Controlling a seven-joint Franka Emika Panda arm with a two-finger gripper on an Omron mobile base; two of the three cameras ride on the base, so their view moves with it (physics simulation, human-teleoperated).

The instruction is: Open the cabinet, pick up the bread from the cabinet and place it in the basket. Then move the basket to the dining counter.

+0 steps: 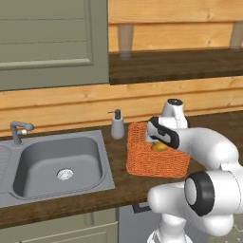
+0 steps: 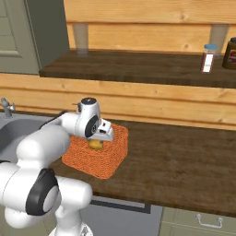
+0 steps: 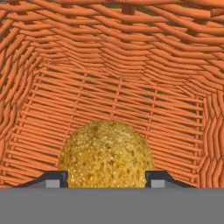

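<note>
- While the gripper [image 3: 106, 179] hangs inside the basket [image 1: 154, 163], its fingers pinch the bread [image 3: 106, 153] on both sides.
- Soap dispenser [image 1: 117, 125] just left of the basket, sink [image 1: 57, 163] beyond; nothing's blocking.

Basket [image 3: 39, 65] walls ring the gripper [image 3: 105, 179] closely.

bread [image 3: 106, 154]: golden-brown, rounded, inside basket | basket [image 1: 154, 163]: orange wicker, on worktop beside sink

Even, soft rendered light; sharp, no glare.
</note>
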